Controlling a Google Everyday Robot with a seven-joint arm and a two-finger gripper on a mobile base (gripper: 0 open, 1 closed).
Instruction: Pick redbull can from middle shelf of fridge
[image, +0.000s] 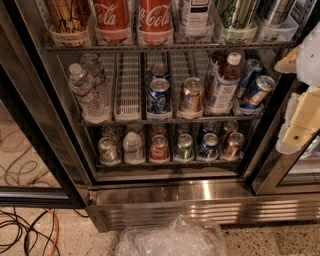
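Looking through the one camera view, I have the fridge (200, 194) straight ahead, black door frames at both sides and the ribbed steel base below.

Middle shelf (130, 121), left to right:
- two clear water bottles (87, 92), upright, in the left lane
- an empty white slotted lane tray (129, 87)
- a wide blue soda can (159, 96) at the front rail, another can behind it
- a gold can (191, 95) just beside the blue one
- a white-labelled bottle (222, 85) with a white cap
- the redbull can (258, 90), slim, blue and silver, in the far right lane at the front, leaning with its silver top toward the right. A second slim can (250, 71) of the same look stands just behind it.

Upper shelf: two red Coca-Cola cans (134, 20) side by side, other drinks to either side.

Lower rack: a row of small cans (159, 148), tops facing me.

Pincer (300, 122): cream and white, at the right edge of the view, in front of the right door frame, level with the middle shelf. It is near the redbull can but apart from it, to the can's right. It is fully open. I see nothing held in it.

Floor: crumpled clear plastic (170, 240) in front of the base; a tangle of cables (25, 232) at lower left.
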